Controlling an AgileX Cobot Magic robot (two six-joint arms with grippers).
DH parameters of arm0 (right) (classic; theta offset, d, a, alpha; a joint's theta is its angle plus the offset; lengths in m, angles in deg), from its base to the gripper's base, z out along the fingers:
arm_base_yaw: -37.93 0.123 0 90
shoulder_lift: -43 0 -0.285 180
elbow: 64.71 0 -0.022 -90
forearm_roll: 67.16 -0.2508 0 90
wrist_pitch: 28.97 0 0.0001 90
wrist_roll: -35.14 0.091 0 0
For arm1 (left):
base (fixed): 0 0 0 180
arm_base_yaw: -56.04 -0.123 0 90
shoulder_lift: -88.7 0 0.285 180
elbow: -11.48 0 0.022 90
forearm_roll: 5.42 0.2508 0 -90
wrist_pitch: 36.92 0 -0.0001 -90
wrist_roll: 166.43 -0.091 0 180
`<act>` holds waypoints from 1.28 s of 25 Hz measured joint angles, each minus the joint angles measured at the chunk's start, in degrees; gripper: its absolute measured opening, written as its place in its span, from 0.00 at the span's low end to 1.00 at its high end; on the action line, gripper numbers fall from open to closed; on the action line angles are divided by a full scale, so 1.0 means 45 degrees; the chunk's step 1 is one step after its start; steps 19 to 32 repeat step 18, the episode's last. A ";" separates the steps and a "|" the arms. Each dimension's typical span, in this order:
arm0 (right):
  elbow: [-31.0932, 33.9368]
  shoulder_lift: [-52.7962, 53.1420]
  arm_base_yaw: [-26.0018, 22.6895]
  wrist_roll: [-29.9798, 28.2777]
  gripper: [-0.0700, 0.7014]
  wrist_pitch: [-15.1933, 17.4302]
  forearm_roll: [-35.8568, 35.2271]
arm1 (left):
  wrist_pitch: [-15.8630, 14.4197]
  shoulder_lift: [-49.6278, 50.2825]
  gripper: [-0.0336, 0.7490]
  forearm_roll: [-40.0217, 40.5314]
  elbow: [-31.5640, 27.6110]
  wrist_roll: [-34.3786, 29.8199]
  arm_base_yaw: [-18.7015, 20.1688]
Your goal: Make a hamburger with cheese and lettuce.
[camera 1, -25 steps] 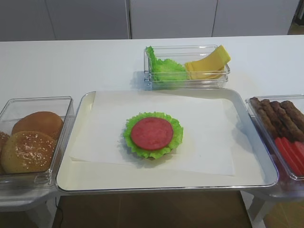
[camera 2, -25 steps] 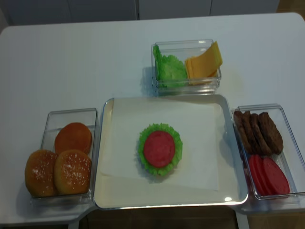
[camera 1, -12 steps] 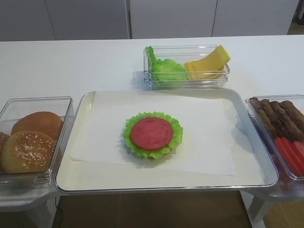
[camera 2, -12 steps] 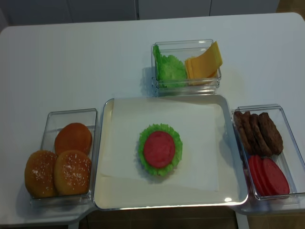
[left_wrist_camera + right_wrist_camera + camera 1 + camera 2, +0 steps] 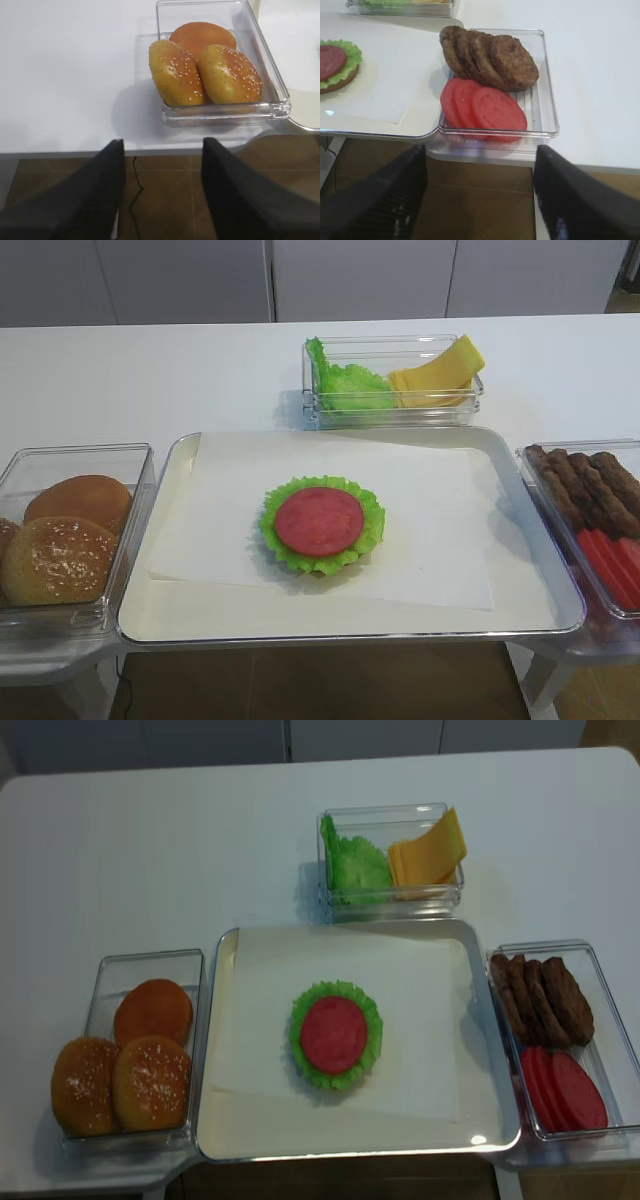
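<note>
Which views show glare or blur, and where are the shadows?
Realsense high view: a small glare spot on the tray rim, and soft shadows left of the containers. Right wrist view: the gripper fingers are dark and out of focus, while the red slices are sharp. Left wrist view: the buns cast a shadow leftward.

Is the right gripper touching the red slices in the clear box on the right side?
Apart. The right wrist view shows the right gripper open at the bottom edge, below the table edge, while the red slices lie untouched in their clear box.
</note>
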 joint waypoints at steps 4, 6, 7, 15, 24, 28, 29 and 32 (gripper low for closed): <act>0.0000 0.0000 0.0000 0.0000 0.74 0.0000 -0.0030 | 0.0000 0.0000 0.51 0.0000 0.0000 0.0000 0.0000; 0.0000 0.0000 0.0000 0.0000 0.74 0.0000 -0.0030 | 0.0000 0.0000 0.51 0.0000 0.0000 0.0000 0.0000; 0.0000 0.0000 0.0000 0.0000 0.74 0.0000 -0.0030 | 0.0000 0.0000 0.51 0.0000 0.0000 0.0000 0.0000; 0.0000 0.0000 0.0000 0.0000 0.74 0.0000 -0.0030 | 0.0000 0.0000 0.51 0.0000 0.0000 0.0000 0.0000; 0.0000 0.0000 0.0000 0.0000 0.74 0.0000 -0.0030 | 0.0000 0.0000 0.51 0.0000 0.0000 0.0000 0.0000; 0.0000 0.0000 0.0000 0.0000 0.74 0.0000 -0.0030 | 0.0000 0.0000 0.51 0.0000 0.0000 0.0000 0.0000; 0.0000 0.0000 0.0000 0.0000 0.74 0.0000 -0.0030 | 0.0000 0.0000 0.51 0.0000 0.0000 0.0000 0.0000; 0.0000 0.0000 0.0000 0.0000 0.74 0.0000 -0.0030 | 0.0000 0.0000 0.51 0.0000 0.0000 0.0000 0.0000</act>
